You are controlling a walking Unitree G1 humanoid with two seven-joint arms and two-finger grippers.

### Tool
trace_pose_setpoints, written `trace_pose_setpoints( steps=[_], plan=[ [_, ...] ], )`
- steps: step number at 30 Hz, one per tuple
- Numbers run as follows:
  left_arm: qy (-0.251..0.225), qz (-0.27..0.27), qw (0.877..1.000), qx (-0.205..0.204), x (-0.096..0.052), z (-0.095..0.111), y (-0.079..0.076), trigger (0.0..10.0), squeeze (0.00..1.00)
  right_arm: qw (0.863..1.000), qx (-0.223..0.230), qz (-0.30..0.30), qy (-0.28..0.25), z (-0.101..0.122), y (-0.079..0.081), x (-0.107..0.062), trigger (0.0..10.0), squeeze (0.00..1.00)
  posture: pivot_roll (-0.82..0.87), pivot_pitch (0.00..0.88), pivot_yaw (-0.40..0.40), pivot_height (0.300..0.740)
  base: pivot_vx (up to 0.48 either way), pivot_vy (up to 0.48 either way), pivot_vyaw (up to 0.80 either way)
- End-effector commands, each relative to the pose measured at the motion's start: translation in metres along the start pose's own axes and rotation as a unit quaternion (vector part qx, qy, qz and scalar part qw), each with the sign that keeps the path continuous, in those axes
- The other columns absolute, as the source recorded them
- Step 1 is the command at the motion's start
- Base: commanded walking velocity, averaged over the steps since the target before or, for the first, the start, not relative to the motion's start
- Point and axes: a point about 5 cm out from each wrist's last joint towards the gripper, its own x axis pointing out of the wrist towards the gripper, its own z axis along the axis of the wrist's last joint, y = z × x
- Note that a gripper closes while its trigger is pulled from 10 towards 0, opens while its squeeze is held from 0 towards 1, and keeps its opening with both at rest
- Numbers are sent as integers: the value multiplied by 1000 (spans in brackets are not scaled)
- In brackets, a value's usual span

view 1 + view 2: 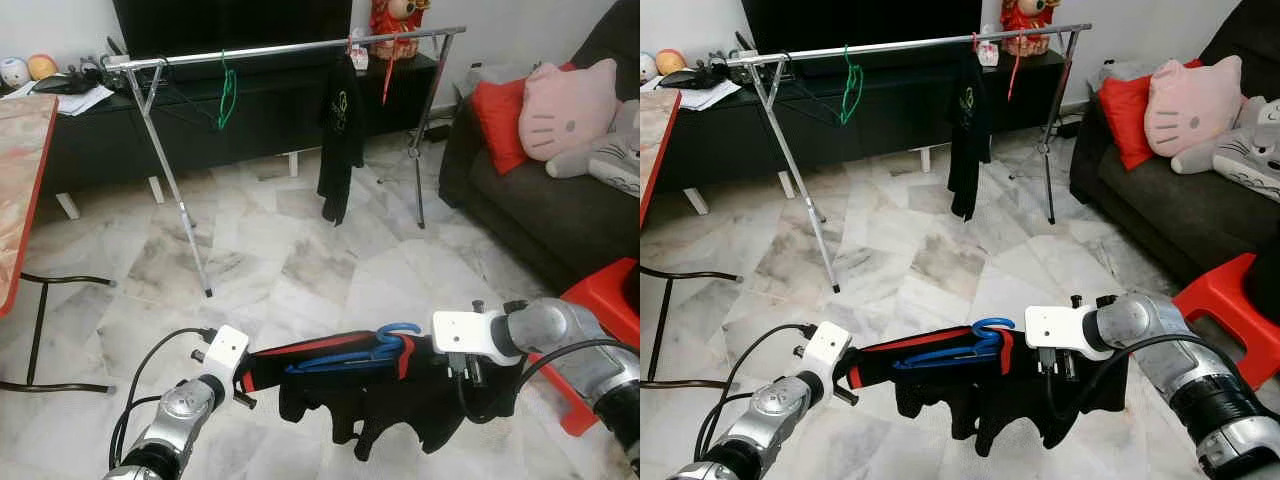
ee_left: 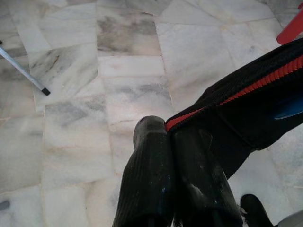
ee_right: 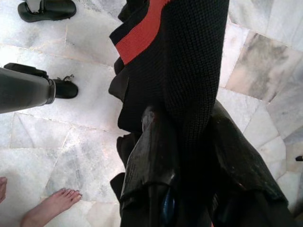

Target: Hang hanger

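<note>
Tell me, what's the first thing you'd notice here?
The black and red garment on a blue hanger, stretched low between the left gripper and right gripper. Beyond it stands a silver clothes rack, and a pink cat cushion sits on the sofa at right.

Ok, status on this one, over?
Left gripper and right gripper both shut on black garment with blue hanger. Rack ahead, not reached. Person's bare foot nearby.

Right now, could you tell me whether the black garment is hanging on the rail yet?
Not yet: the black garment on its blue hanger is stretched between both grippers, short of the rail.
</note>
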Motion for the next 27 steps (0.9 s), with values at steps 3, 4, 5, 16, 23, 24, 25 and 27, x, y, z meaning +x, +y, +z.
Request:
trace_pose_setpoints(
  steps=[3, 4, 5, 16, 23, 24, 25, 27],
  plan=[
    [59, 69, 996, -9, -16, -25, 28, 10000, 0, 997, 29, -24, 71, -29, -8, -24, 0, 0, -126, 0, -66, 740, 0, 0, 0],
    [59, 69, 996, -9, -16, -25, 28, 10000, 0, 997, 29, -24, 71, -29, -8, -24, 0, 0, -126, 0, -66, 740, 0, 0, 0],
    [59, 69, 996, -9, -16, -25, 28, 10000, 0, 997, 29, -24, 71, -29, -8, -24, 0, 0, -126, 0, -66, 740, 0, 0, 0],
    [21, -11, 999, 31, -2, 14, 20, 10000, 0, 992, 48, -69, 91, -26, 5, 7, 0, 0, -123, 0, -69, 740, 0, 0, 0],
    [27, -25, 999, 33, -1, 15, 17, 10000, 0, 993, 50, -74, 83, -23, 5, 10, 0, 0, -124, 0, -70, 740, 0, 0, 0],
    [30, -30, 999, 32, -1, 15, 16, 10000, 0, 992, 52, -78, 83, -23, 5, 11, 0, 0, -124, 0, -71, 740, 0, 0, 0],
    [32, -36, 998, 31, -2, 16, 15, 10000, 0, 992, 54, -85, 83, -22, 5, 12, 0, 0, -124, 0, -71, 740, 0, 0, 0],
    [32, -44, 998, 32, -1, 17, 14, 10000, 0, 991, 56, -89, 81, -21, 5, 13, 0, 0, -124, 0, -71, 740, 0, 0, 0]
  ],
)
